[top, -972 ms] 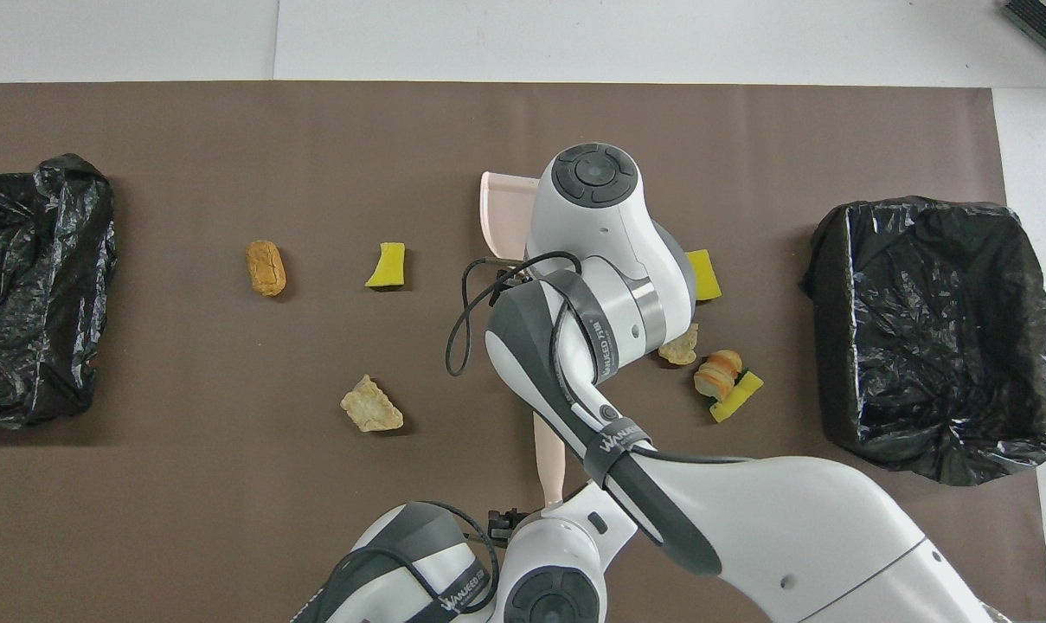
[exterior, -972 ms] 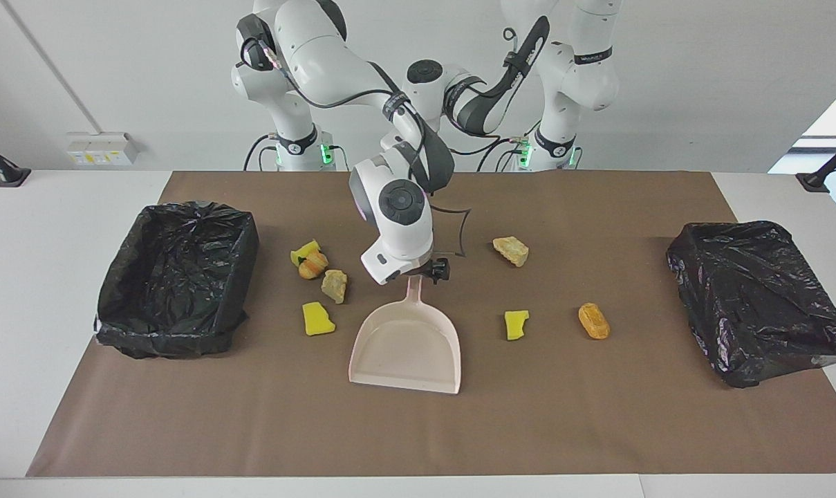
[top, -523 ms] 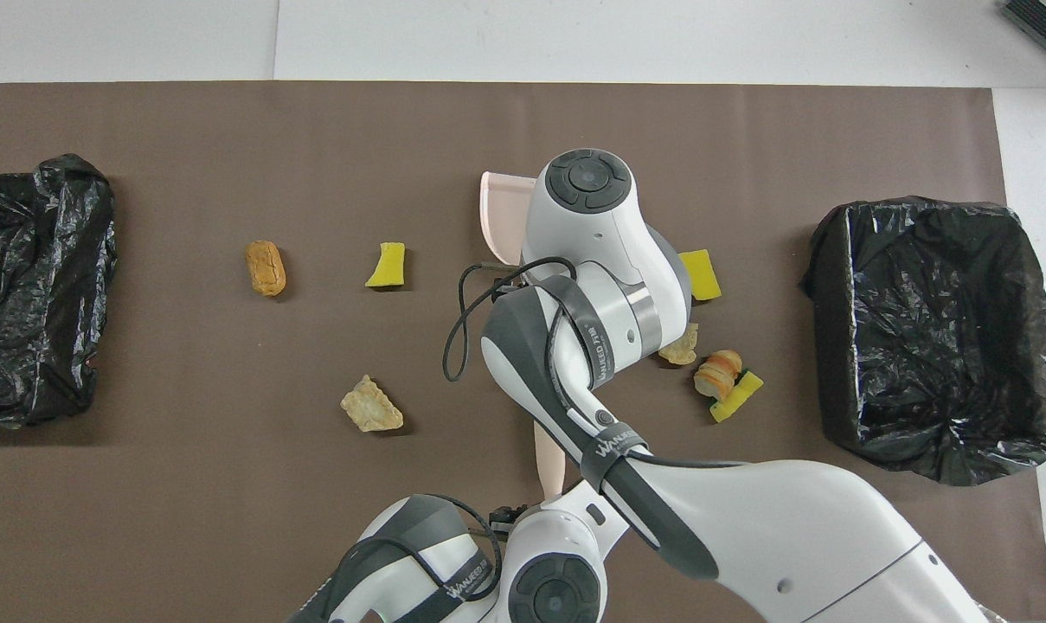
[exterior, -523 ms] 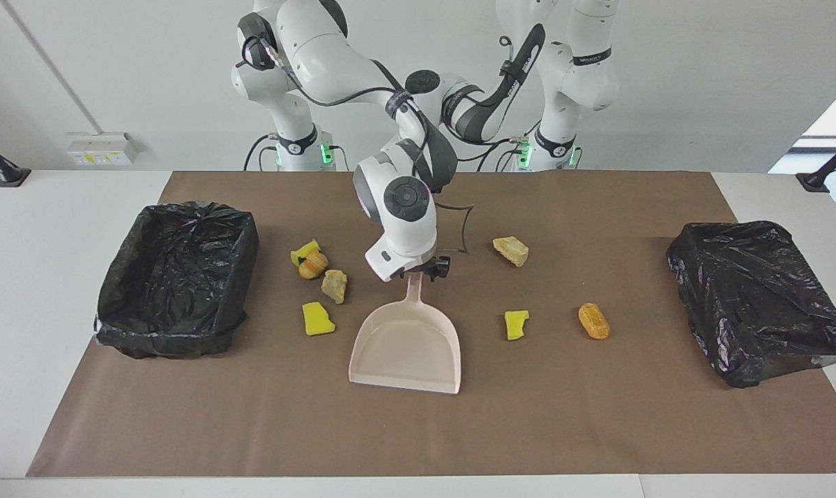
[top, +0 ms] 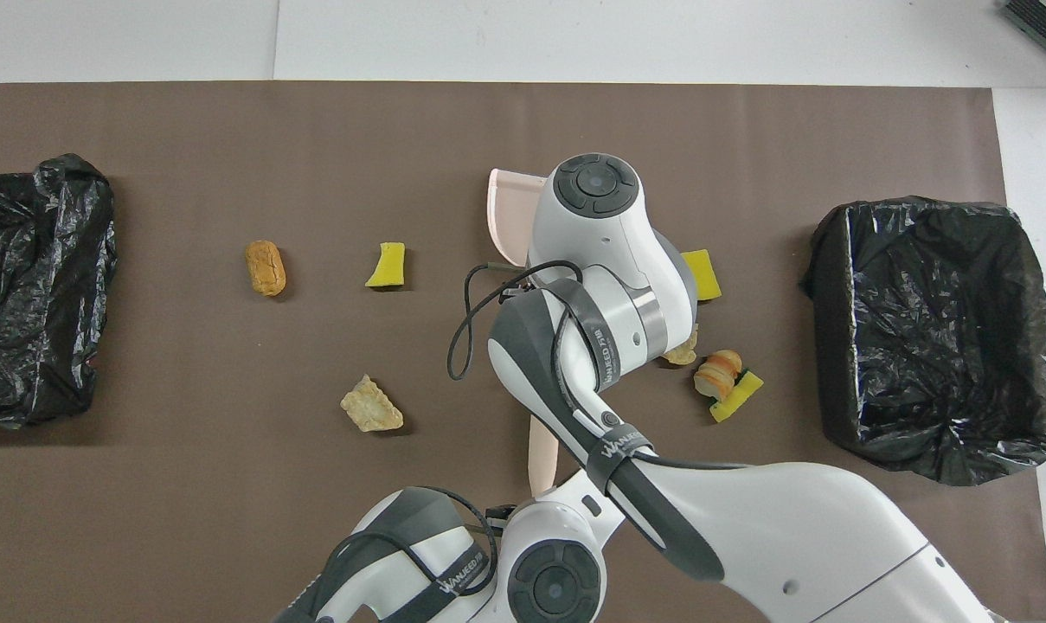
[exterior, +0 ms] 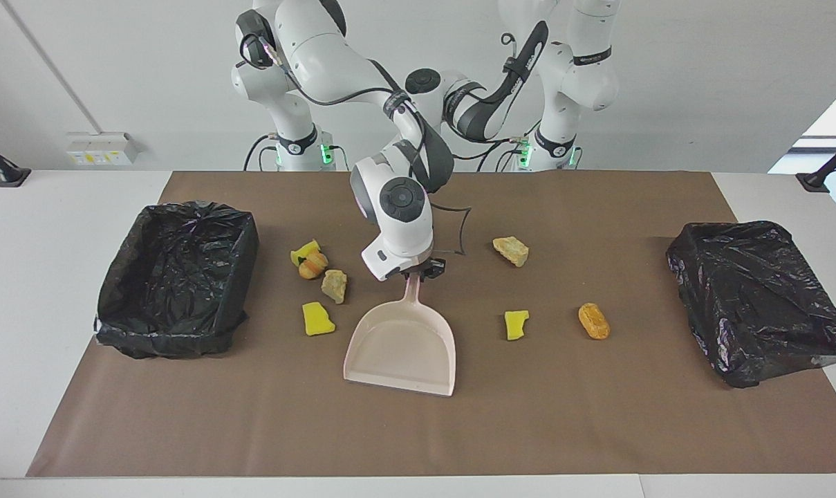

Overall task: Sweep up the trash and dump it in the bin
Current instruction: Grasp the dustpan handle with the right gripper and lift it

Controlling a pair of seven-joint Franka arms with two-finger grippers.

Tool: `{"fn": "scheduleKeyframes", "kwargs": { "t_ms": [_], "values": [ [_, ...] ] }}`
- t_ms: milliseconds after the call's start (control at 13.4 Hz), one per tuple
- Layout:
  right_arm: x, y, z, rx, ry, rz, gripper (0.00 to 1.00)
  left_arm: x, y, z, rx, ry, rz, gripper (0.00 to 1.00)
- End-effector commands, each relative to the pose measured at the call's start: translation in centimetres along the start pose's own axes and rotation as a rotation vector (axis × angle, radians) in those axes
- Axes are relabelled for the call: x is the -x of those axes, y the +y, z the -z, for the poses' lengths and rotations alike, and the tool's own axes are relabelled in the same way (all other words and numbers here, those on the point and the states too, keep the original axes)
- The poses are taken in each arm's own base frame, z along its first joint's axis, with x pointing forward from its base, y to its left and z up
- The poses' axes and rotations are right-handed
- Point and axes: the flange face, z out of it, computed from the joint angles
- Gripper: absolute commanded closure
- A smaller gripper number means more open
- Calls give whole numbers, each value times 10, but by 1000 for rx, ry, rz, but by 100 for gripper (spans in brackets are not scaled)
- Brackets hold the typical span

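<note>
Pale pink plastic dustpan (exterior: 400,349), frame centre: handle clenched by right gripper (exterior: 418,271). Left gripper (exterior: 418,83), upper centre: jaw state cannot be told. Seven trash scraps (exterior: 317,319) scattered alongside.

- Right gripper (exterior: 418,272), clamped on the dustpan (exterior: 400,348) handle, lowered a bit and nudged a touch toward the robots since a second ago.
- Dustpan swung with it: open lip now angled toward the right arm's end, sitting closer to the yellow sponge chunk (exterior: 317,319) than before, and farther from the other yellow chunk (exterior: 516,324).
- In the overhead view, visible corner of the dustpan (top: 510,216) slid toward the right arm's end, handle tilted instead of near straight.
- Left arm's elbow a little lower, wrist folded a little more toward its base.
</note>
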Motion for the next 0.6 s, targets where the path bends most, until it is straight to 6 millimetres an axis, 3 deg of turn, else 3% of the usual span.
{"fn": "scheduleKeyframes", "kwargs": {
  "t_ms": [0,149,374,523],
  "values": [
    [2,8,26,-51,20,17,100,-5,-38,25,-76,-79,35,100],
    [-5,31,55,-72,48,59,100,-10,-73,20,-155,-167,99,100],
    [-10,77,95,-46,47,256,100,4,-90,17,-201,-213,122,100],
    [-8,111,123,10,41,372,100,0,-107,12,-206,-224,170,100]
  ]
}}
